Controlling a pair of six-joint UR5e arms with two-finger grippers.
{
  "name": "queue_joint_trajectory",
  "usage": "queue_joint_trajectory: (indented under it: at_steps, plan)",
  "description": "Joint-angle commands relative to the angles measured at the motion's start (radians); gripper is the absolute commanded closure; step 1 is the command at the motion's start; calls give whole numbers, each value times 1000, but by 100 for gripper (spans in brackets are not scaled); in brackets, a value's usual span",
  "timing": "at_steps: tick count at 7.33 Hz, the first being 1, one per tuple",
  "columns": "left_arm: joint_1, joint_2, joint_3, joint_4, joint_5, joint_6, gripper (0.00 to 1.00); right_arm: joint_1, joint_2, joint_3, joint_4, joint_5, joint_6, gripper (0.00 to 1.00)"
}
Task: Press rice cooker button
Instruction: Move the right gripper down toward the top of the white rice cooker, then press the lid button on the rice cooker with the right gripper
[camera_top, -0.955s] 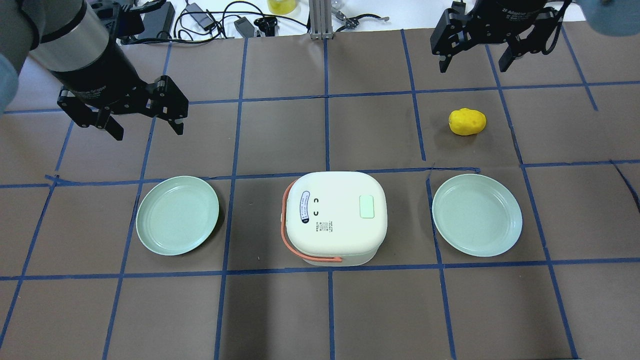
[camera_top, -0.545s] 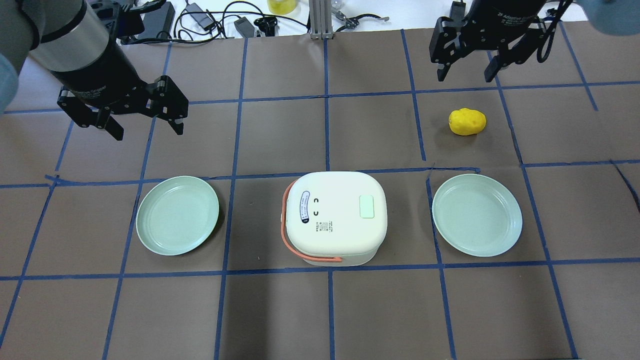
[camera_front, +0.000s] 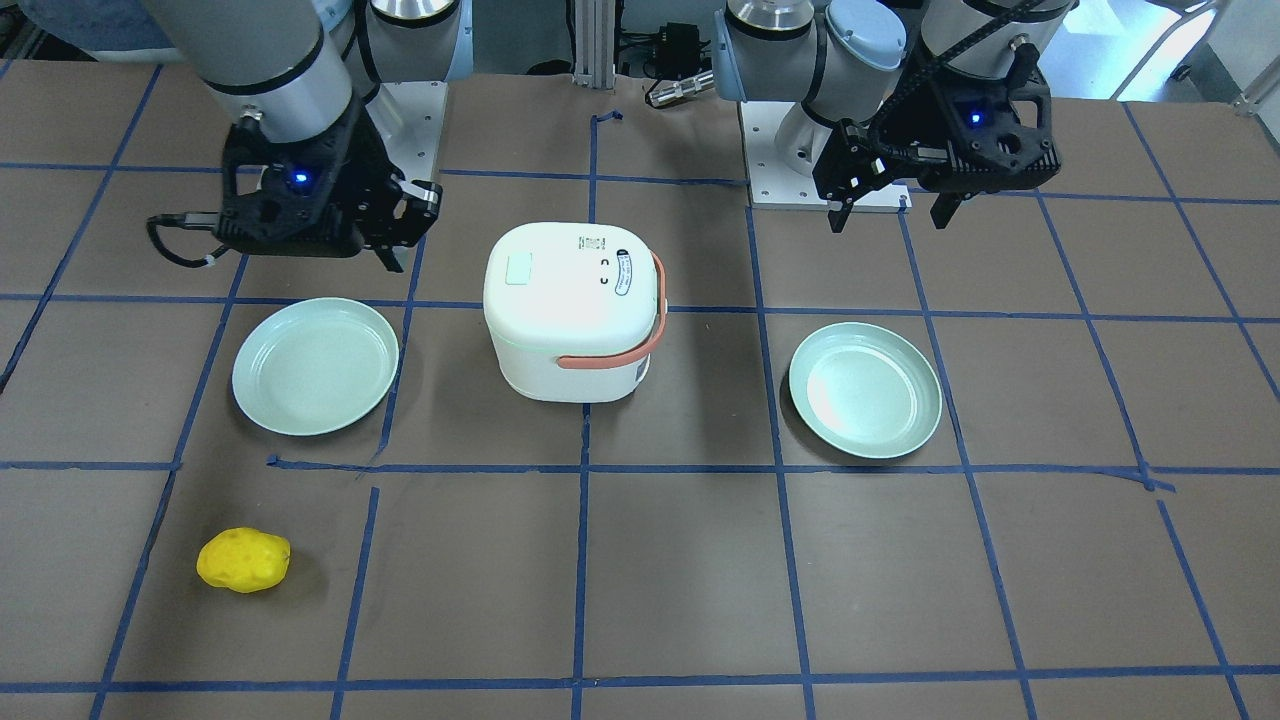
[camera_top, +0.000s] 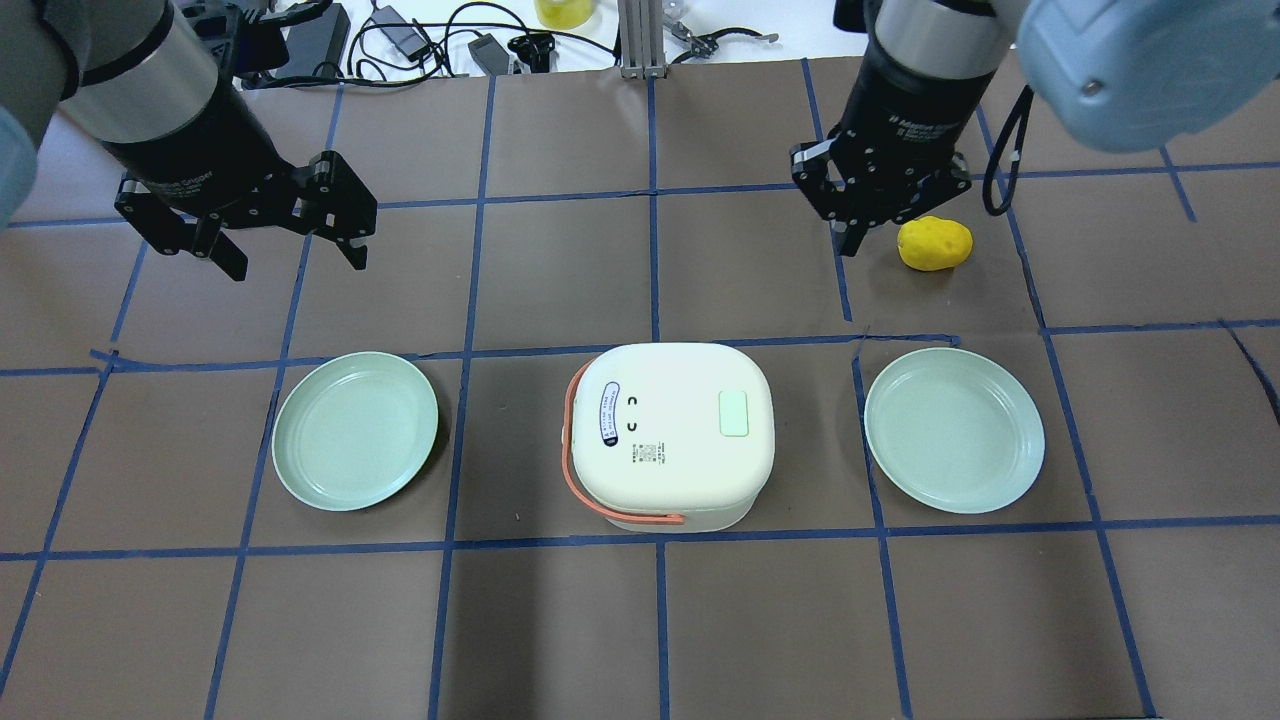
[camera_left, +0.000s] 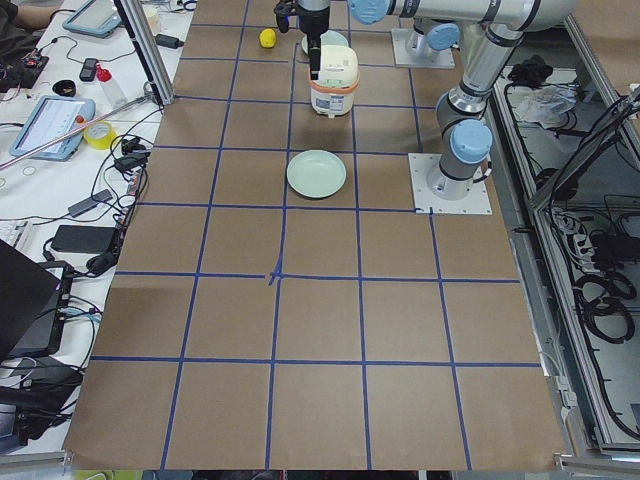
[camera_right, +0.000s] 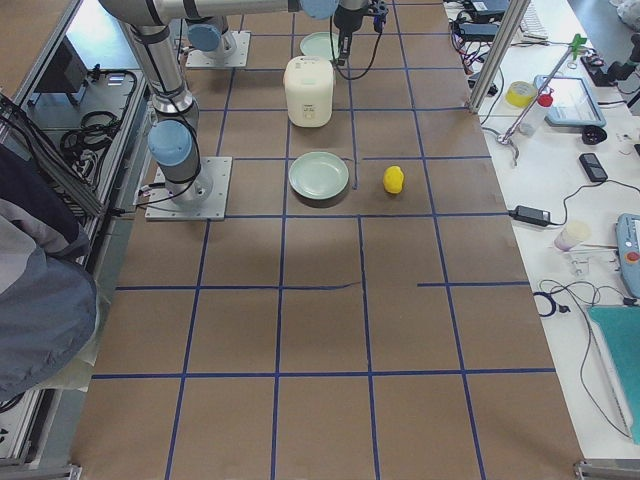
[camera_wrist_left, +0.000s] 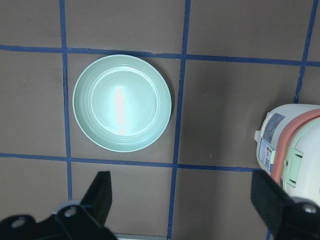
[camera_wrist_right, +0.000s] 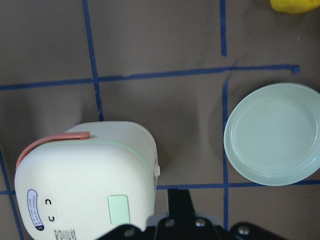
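Your rice cooker sits midway along the worktop's length, somewhat nearer the robot's edge than the far edge, lid shut. Its salmon handle is on the robot's left side. The pale green button lies on the lid's right half, with its long axis running from the near edge to the far edge.

The right gripper is the nearer one for this press. It hangs farther from the robot's edge than the cooker and a little to its right, so the button lies back toward the robot and slightly left of it. Its fingers are pinched together into one blunt tip, which looks fit for poking. It hangs high above the worktop, clear of the yellow lump.

The left gripper hangs spread wide beyond the left plate, well apart from the cooker.

Against a second ago, the right gripper has closed from wide and swung in from the far right corner. The left gripper and the cooker have not moved.
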Motion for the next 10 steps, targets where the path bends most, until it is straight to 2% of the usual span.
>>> queue_joint_trajectory:
  at_steps: [1,4,9,10]
  plan:
    - [0,0,0,0,0,0,0,109,-1,108,-49,-12,95,100]
    - [0,0,0,0,0,0,0,196,-1,280,-262,-22,172,100]
    - [0,0,0,0,0,-1,0,199,-1,289,-268,-22,162,100]
    - [0,0,0,0,0,0,0,198,-3,268,-268,-66,163,2]
